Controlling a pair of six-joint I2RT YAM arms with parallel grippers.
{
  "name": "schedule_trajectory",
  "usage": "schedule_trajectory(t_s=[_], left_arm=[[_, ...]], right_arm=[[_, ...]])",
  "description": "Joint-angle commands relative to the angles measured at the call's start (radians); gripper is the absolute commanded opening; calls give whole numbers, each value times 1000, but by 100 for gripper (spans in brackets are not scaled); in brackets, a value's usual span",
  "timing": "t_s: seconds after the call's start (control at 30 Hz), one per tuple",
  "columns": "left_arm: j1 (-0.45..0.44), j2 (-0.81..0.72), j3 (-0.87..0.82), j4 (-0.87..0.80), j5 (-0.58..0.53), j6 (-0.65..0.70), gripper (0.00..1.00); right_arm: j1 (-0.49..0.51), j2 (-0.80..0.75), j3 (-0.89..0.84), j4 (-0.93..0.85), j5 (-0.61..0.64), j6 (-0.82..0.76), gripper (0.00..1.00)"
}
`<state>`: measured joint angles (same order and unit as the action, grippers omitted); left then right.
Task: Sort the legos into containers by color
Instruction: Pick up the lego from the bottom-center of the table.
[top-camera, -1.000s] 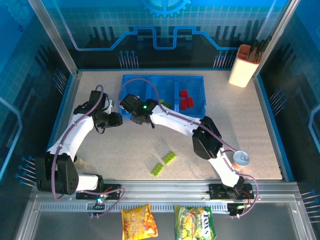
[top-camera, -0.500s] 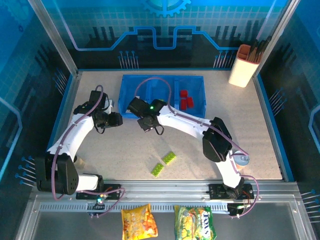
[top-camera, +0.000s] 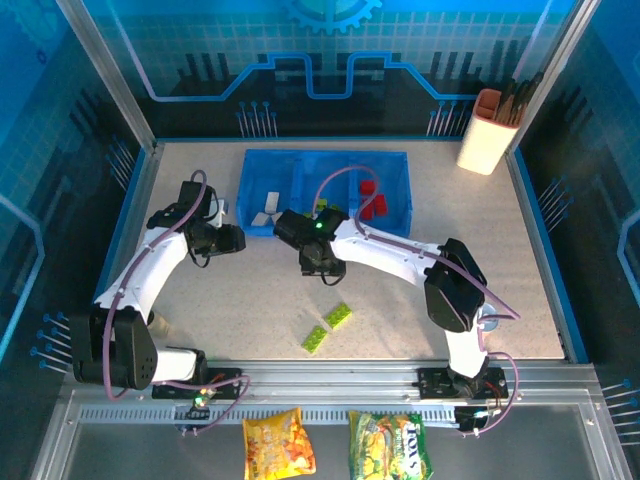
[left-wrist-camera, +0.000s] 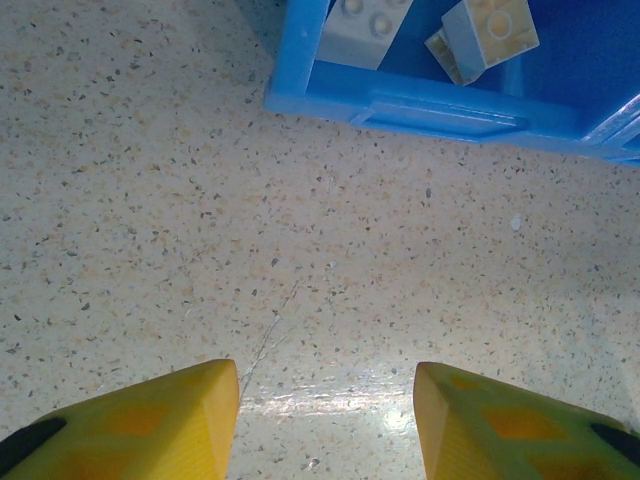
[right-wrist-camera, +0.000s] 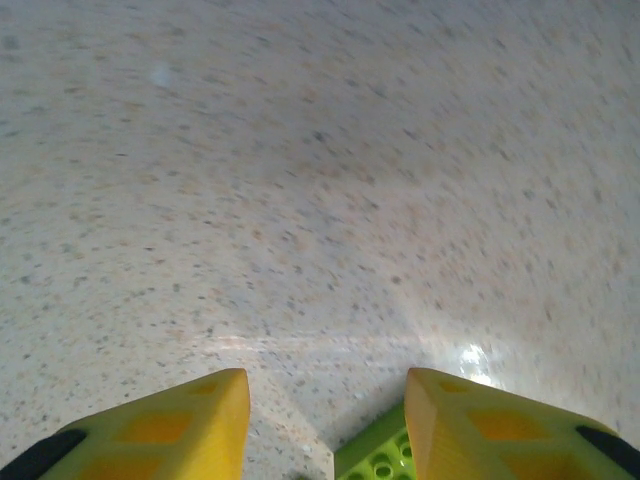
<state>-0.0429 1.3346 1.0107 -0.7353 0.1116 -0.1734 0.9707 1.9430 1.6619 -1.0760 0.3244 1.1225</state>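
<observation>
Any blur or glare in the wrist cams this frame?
Right wrist: table speckles smeared, with a bright glare spot low right, near the lime brick at the bottom edge. Left wrist: sharp, white bricks in the blue tray crisp, faint glare streak on the table low in the frame.

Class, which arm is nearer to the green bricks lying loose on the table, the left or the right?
Right. The right arm ends just beyond the green bricks, jaws open; the left arm ends farther away, at the near-left corner of the blue tray.
</observation>
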Motion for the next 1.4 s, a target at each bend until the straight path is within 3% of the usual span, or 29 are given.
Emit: schedule_trajectory(t_s=[0.0, 0.4, 0.63, 1.37], left_arm=[[8, 14, 8, -16, 33, 26, 51], [8, 15, 7, -15, 50, 31, 51], [8, 18, 6, -16, 62, 32, 51], [8, 12, -6, -15, 69, 29, 51]], right_arm=[[25, -29, -18, -129, 12, 262, 47], [65, -185, -325, 63, -112, 524, 56], [86, -239, -513, 281, -209, 648, 57], [87, -169, -605, 428, -266, 714, 57]])
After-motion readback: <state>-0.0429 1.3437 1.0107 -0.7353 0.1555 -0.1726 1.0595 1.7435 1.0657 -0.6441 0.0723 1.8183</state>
